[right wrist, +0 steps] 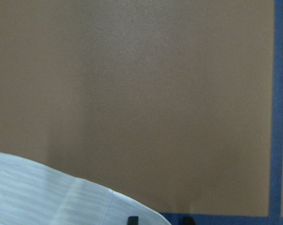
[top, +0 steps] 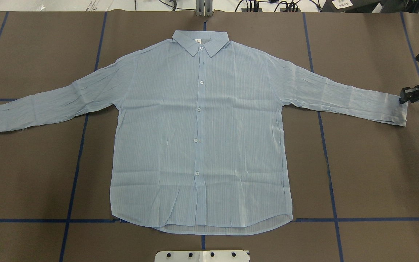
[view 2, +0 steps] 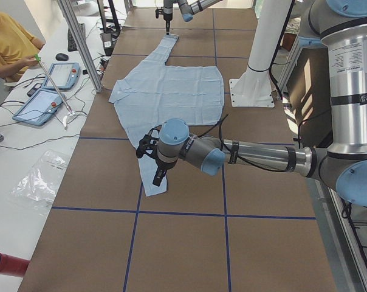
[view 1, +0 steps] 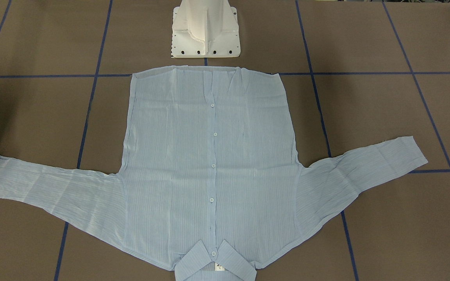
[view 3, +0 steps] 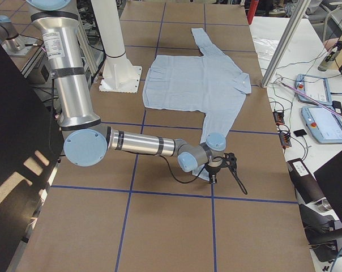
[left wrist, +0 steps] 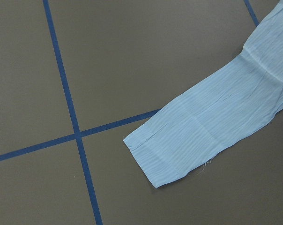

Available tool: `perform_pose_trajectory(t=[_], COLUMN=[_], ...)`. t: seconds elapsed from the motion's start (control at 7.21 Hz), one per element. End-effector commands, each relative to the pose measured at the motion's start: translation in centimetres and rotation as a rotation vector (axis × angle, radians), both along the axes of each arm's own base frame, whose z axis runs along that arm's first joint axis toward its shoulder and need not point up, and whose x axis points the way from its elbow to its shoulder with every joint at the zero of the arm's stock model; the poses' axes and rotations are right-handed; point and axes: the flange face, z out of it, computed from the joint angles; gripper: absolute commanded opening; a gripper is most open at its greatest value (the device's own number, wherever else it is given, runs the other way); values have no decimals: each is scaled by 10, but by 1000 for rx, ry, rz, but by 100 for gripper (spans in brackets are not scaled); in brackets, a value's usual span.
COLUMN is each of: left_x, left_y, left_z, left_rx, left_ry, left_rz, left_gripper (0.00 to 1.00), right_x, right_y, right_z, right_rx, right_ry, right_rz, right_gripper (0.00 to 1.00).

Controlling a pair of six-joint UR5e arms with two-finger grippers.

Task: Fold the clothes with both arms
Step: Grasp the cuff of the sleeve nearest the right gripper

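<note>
Light-blue striped cloth is laid flat and front-up in the middle of the brown counter (top: 369, 174): the shirt (top: 198, 138) is buttoned, with its collar (top: 199, 42) turned away from the robot and its hem close to the white pedestal (top: 202, 255). Both sleeves are stretched sideways, so their long axes run across the counter and each cuff is nearest the arm of its own side. The right cuff (top: 395, 109) is met at its outer end by the right fingers (top: 408, 95), which are held low. In the right wrist view two dark tips are seen apart, one at the cuff's edge and one over bare counter, so they are judged to be spread, with nothing pinched. From them the sleeve runs inward toward the shirt's body. The left cuff (left wrist: 169, 150) is seen from higher up in the left wrist view, below and right of centre, with its sleeve running off to the upper right. The left fingers (view 2: 158, 175) are hung above it, apart from the cloth, and whether they are spread or pressed together cannot be told. No fold is yet made. The right side is judged nearer to a grasp, while on the left a descent onto the cuff is called for first.
</note>
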Motion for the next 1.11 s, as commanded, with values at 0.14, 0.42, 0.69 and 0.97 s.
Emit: perform_pose_trajectory(t=[0.14,0.42,0.69,0.97], left_x=[0,0,0,0], left_y=[0,0,0,0], left_z=[0,-1,-2,-3], left_rx=[0,2,4,6], left_ry=[0,0,2,2], left_rz=[0,0,1,1], left_gripper=[100,100,100,100], right_x=[-1,-2,-10,-61], right_y=[-1,-4,4,19], right_z=[-2,-19,-94,-159], right_rx=[3,34,87,29], right_ry=[2,-27,-153,-292], right_rz=[0,-4,-12,-36], right_gripper=[0,0,0,0])
